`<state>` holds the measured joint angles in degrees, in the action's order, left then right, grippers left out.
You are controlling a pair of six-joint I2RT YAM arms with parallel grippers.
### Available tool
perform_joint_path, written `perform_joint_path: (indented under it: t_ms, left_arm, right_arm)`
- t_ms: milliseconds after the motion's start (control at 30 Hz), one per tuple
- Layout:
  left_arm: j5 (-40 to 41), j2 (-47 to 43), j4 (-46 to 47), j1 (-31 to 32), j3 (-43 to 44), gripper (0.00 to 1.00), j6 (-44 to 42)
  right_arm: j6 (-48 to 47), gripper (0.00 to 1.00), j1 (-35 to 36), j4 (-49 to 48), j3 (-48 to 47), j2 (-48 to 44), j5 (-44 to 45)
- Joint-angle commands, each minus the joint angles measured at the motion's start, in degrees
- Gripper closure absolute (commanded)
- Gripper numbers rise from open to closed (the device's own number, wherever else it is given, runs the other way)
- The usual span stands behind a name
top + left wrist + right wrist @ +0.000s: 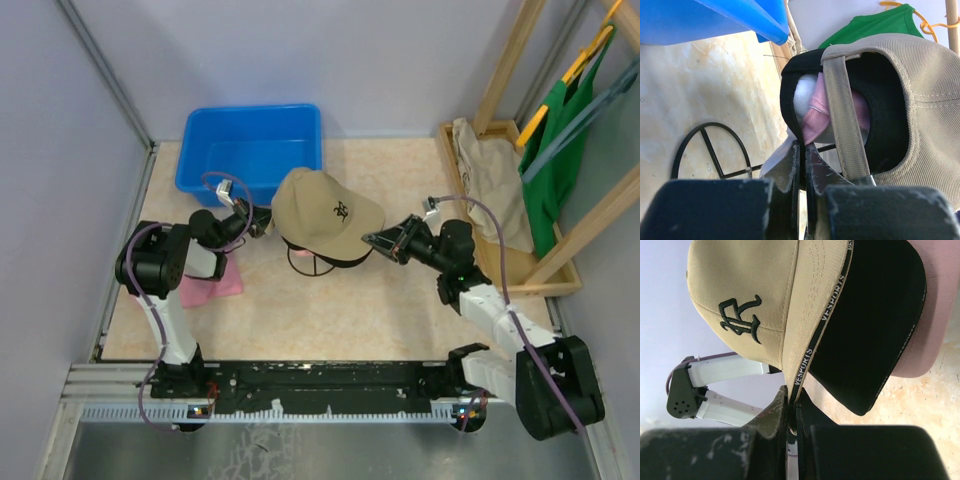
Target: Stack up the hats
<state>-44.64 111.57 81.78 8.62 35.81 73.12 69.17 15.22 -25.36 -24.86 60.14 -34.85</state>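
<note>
Your left gripper (262, 225) has its fingers pressed together on the thin rear rim of the black cap (790, 85), at the back of the stack. Your right gripper (372, 240) is clamped on the front brim edge of the tan cap (320, 208), where a dark trim strip reads "VESPORTS".

All four caps are nested at the middle of the table (330, 310), over a black wire stand (315, 262). The tan cap is on top, in ribbed fabric with a dark stitched logo on its front and a fabric strap across its rear opening. Just beneath it is the black cap, whose curved brim shows under the tan one. The pink cap (935, 315) comes next, its brim poking out below the black.

From above, the tan cap covers nearly everything under it. The white cap (802, 100) appears only as a sliver through the rear openings. You cannot tell how the stack sits on the stand. A blue bin (250, 145) stands behind the stack, and a pink cloth (212, 288) lies under your left arm.
</note>
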Motion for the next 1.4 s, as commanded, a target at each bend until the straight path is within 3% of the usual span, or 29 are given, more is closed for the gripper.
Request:
perform_joint_path:
  t_ms: [0, 333, 833, 1367]
  left_arm:
    - [-1.81, 1.45, 2.07, 0.19, -0.56, 1.00, -0.08]
    - [-2.92, 1.02, 0.70, 0.30, 1.25, 1.00, -0.08]
    - [-3.22, 1.47, 1.00, 0.24, 0.13, 1.00, -0.46]
    - [-3.25, 1.26, 1.00, -0.71, -2.18, 1.00, -1.19]
  right_arm:
    - [-1.96, 1.00, 0.02, 0.16, -4.72, 1.90, -1.58]
    - [-5.22, 1.00, 3.57, 3.54, -10.71, 6.49, -1.27]
    - [-8.55, 1.00, -0.28, 4.52, -1.14, 4.96, -0.56]
    - [-9.44, 1.00, -5.86, -1.64, 2.82, 9.34, -1.96]
